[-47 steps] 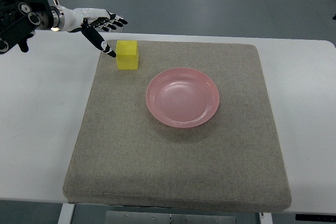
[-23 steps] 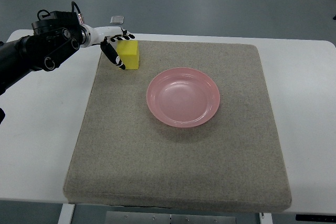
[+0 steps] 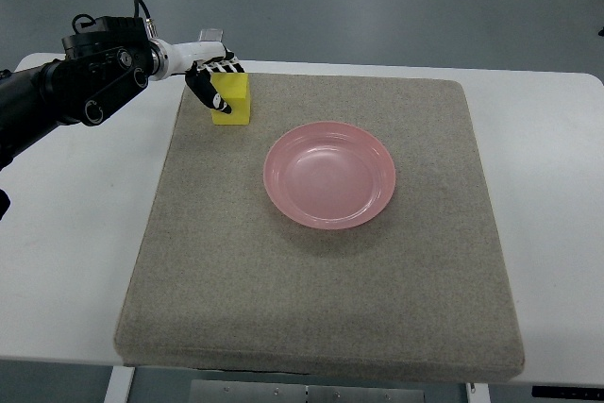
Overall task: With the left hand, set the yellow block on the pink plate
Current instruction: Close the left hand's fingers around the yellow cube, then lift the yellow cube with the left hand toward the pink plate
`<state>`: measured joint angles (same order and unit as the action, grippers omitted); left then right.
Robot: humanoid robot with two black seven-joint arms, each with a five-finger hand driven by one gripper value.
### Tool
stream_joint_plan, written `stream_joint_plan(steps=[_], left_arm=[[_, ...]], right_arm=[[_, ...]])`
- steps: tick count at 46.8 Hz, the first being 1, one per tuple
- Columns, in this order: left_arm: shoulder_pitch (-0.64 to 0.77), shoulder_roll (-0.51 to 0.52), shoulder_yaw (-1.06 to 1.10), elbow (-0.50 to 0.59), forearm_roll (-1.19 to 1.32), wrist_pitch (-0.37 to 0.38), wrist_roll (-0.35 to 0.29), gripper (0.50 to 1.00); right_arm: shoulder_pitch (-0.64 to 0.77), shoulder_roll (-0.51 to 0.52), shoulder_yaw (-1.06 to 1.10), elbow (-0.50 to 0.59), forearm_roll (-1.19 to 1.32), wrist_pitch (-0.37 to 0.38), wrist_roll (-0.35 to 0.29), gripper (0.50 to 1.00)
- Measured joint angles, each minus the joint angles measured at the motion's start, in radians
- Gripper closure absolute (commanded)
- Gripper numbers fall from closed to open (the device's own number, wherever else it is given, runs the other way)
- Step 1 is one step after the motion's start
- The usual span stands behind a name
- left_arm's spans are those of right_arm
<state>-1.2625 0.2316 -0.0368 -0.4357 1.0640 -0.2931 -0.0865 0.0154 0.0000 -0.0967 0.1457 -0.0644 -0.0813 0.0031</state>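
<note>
The block (image 3: 234, 101) is gripped by the left hand (image 3: 213, 75) on the mat (image 3: 321, 271). The plate (image 3: 329, 175) is found near it, at four o'clock.

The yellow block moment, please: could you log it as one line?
left hand: closing around yellow block | block: on grey mat, far-left corner, not lifted | pink plate: empty, mat centre | right hand: out of view

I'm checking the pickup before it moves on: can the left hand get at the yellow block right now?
Probably yes. The left hand is already at the yellow block, thumb across its near-left face and fingers over its top edge, with nothing between them. A firm grasp cannot be confirmed.
</note>
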Motion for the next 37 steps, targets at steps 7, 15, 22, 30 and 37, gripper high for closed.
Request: stream_joint_plan(steps=[7, 15, 22, 30, 37], left_arm=[[-0.002, 0.000, 0.000, 0.000, -0.001, 0.000, -0.020, 0.759], [-0.001, 0.000, 0.000, -0.001, 0.000, -0.001, -0.021, 0.859], [-0.003, 0.001, 0.001, -0.001, 0.001, -0.010, -0.021, 0.984], [-0.025, 0.012, 0.000, 0.000, -0.002, -0.014, -0.028, 1.000], [-0.068, 0.019, -0.001, -0.007, -0.017, -0.037, -0.057, 1.000]], right_arm=[[0.000, 0.000, 0.000, 0.000, 0.000, 0.000, 0.000, 0.576], [0.000, 0.000, 0.000, 0.000, 0.000, 0.000, 0.000, 0.576], [0.000, 0.000, 0.000, 0.000, 0.000, 0.000, 0.000, 0.576], [0.000, 0.000, 0.000, 0.000, 0.000, 0.000, 0.000, 0.576], [0.000, 0.000, 0.000, 0.000, 0.000, 0.000, 0.000, 0.576]])
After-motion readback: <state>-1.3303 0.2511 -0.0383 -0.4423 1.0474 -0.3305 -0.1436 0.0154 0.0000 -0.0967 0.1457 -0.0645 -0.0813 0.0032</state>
